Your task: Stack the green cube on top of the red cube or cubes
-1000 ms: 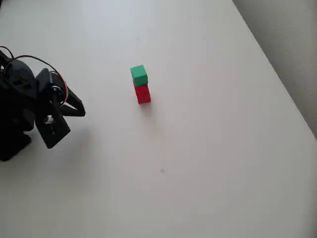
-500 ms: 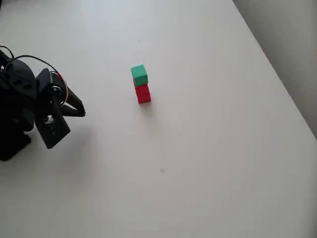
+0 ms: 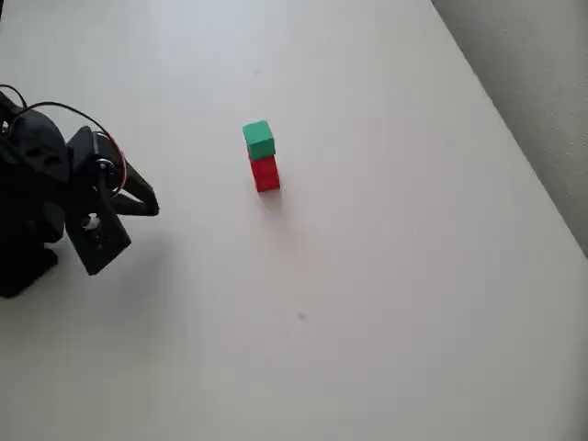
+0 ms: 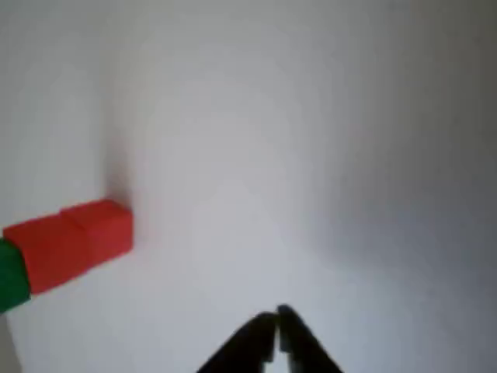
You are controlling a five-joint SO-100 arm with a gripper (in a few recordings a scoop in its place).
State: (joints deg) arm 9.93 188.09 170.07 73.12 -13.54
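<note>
The green cube (image 3: 258,140) sits on top of the red block (image 3: 265,174) near the middle of the white table (image 3: 386,276), and the two stand as one small tower. In the wrist view the tower lies sideways at the left edge: the red block (image 4: 70,242) with the green cube (image 4: 12,277) at its far end. A faint line crosses the red part; whether it is one cube or two I cannot tell. My black gripper (image 3: 150,206) rests far left of the tower, apart from it. Its fingertips (image 4: 276,317) meet, shut with nothing between them.
The arm's black body (image 3: 37,211) with its cables fills the left edge of the overhead view. The table's right edge (image 3: 514,147) runs diagonally at the upper right, with a grey floor beyond.
</note>
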